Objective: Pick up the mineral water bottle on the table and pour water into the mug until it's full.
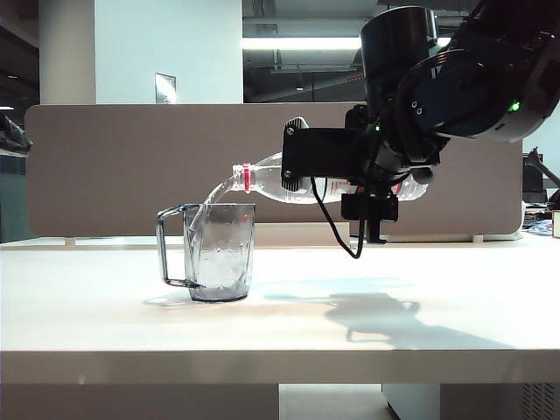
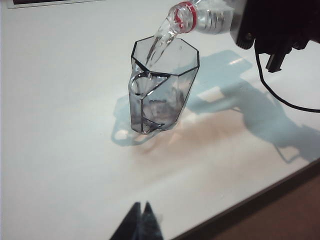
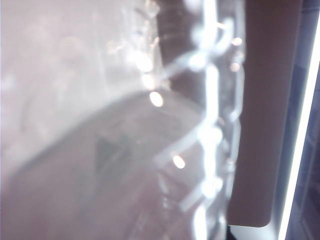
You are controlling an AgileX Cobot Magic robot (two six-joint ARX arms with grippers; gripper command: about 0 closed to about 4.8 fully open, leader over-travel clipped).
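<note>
The right gripper (image 1: 367, 179) clamps the mineral water bottle (image 1: 289, 182) nearly level above the table (image 1: 280, 328); water (image 1: 213, 194) arcs from its mouth into the mug (image 1: 219, 252), which stands mid-table, nearer the left edge; the right wrist view offers only blurred, glinting plastic; the left wrist view shows the left gripper (image 2: 141, 220), jaws closed on nothing, hovering at the table's edge.

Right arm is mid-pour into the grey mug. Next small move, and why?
Probably hold the tilt and keep pouring. The right gripper holds the clear plastic mineral water bottle nearly level, a stream of water runs from its neck inside the rim of the smoky grey faceted mug, which looks only partly filled. The left gripper hangs shut, away from it.
</note>
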